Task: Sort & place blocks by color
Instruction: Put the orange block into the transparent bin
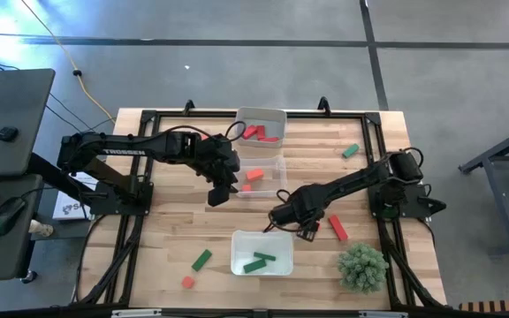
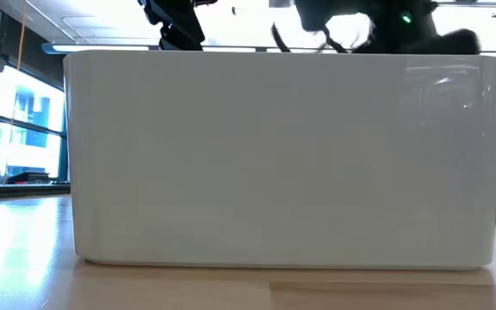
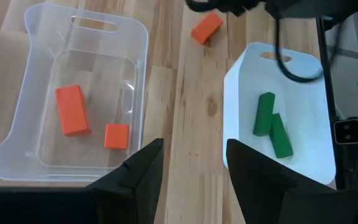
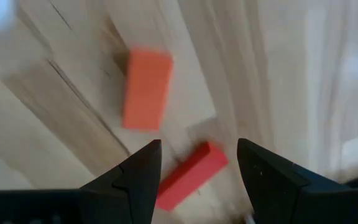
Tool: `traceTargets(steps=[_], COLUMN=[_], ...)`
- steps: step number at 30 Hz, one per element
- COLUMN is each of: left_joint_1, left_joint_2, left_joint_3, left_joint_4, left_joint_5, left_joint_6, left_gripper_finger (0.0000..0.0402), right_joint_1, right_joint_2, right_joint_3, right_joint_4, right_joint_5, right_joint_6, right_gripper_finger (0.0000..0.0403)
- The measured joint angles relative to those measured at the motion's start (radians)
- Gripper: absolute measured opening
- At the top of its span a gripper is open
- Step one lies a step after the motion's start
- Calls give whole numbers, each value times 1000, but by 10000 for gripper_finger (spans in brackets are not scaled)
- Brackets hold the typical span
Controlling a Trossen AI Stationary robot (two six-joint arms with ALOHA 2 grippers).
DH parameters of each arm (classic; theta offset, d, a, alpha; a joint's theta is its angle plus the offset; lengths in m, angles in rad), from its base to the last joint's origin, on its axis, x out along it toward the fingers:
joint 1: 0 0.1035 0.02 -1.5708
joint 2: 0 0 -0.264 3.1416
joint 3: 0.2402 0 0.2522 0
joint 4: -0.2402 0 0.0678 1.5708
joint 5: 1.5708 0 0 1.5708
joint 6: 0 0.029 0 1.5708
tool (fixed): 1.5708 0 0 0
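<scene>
My left gripper hangs open over bare wood beside the middle clear tray; its fingers hold nothing. That tray holds two orange blocks. The far tray holds crimson blocks. The near tray holds two green blocks. My right gripper is open above the table between the middle and near trays. An orange block and a crimson block lie flat on the wood in front of it.
Loose blocks lie on the table: green far right, crimson right of my right gripper, green and orange near left. A bushy green plant stands near right. The near tray's wall fills the low view.
</scene>
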Motion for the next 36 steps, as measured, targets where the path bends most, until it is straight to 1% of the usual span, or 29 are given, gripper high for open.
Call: traceTargets(steps=[6,10,13,16,22,27,36], left_joint_1=[0,0,0,2,3,3,3], left_joint_2=[0,0,0,0,0,0,0], left_joint_3=[0,0,0,0,0,0,0], left_joint_4=[-3,-2,0,1,1,1,1], left_joint_5=[0,0,0,0,0,0,1], left_joint_6=[0,0,0,0,0,-8,-8], left_gripper_finger=[163,163,163,163,163,163,163], right_joint_1=[1,1,1,1,1,1,1], right_joint_2=[-72,-127,-173,-209,-207,-173,-90], right_joint_3=[-200,-269,-285,-293,-293,-294,-294], right_joint_4=[73,150,209,311,442,457,468], right_joint_5=[-80,-101,-101,-99,-76,-68,-92], right_joint_6=[52,93,111,116,144,165,159], right_gripper_finger=[200,200,200,200,200,200,200])
